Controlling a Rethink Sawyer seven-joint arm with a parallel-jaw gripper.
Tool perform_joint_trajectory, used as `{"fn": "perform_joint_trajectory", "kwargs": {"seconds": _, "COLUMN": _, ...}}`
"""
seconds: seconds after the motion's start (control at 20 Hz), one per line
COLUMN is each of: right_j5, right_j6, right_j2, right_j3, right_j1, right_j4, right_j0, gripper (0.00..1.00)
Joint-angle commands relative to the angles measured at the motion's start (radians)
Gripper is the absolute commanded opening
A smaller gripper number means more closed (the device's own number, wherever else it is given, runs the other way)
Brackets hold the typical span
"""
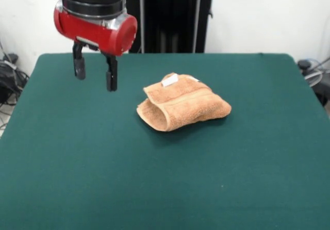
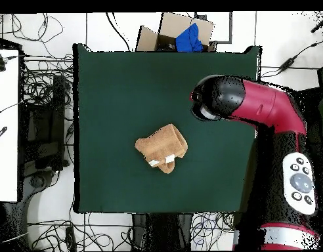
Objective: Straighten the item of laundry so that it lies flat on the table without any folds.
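Tool (image 1: pixel 95 76) hung from the red and black arm (image 1: pixel 98 21) at upper left of the front view, two black fingers (image 1: pixel 79 67) spread apart with nothing between them, tips raised above the dark green cloth-topped rectangular table (image 1: pixel 67 173). It stood well apart from the laundry, to that item's left. Small orange-tan terry-cloth hand towel (image 1: pixel 183 109) sat near the table's middle, slightly toward the far side, folded over itself into a loose roll with the open looped end facing front-left. A woven border band ran across its top layer, and a small white tag (image 1: pixel 170 80) showed at the upper far edge. Towel was clearly not flat.

In the overhead view, the towel (image 2: pixel 161 148) lay bunched near the table (image 2: pixel 105 85) centre, white tags (image 2: pixel 163 161) on its lower edge. The arm (image 2: pixel 256 108) reached in from the right, its rounded black end over the table up and right of the towel; the tool itself was hidden under it there.
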Motion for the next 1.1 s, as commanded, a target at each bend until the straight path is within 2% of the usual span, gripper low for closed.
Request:
{"fn": "perform_joint_trajectory", "kwargs": {"seconds": 0.05, "right_j5": 0.154, "right_j6": -0.399, "right_j2": 0.177, "right_j3": -0.05, "right_j1": 0.081, "right_j4": -0.101, "right_j0": -0.021, "gripper": 1.0}}
{"fn": "perform_joint_trajectory", "kwargs": {"seconds": 0.45, "right_j5": 0.244, "right_j6": -0.596, "right_j2": 0.257, "right_j3": -0.153, "right_j1": 0.15, "right_j4": -0.09, "right_j0": -0.038, "gripper": 1.0}}
{"fn": "perform_joint_trajectory", "kwargs": {"seconds": 0.6, "right_j5": 0.289, "right_j6": -0.613, "right_j2": 0.273, "right_j3": -0.188, "right_j1": 0.182, "right_j4": -0.054, "right_j0": -0.032, "gripper": 1.0}}
{"fn": "perform_joint_trajectory", "kwargs": {"seconds": 0.95, "right_j5": 0.306, "right_j6": -0.584, "right_j2": 0.366, "right_j3": -0.132, "right_j1": 0.217, "right_j4": 0.124, "right_j0": -0.082, "gripper": 1.0}}
{"fn": "perform_joint_trajectory", "kwargs": {"seconds": 1.1, "right_j5": 0.299, "right_j6": -0.571, "right_j2": 0.389, "right_j3": -0.131, "right_j1": 0.234, "right_j4": 0.159, "right_j0": -0.087, "gripper": 1.0}}
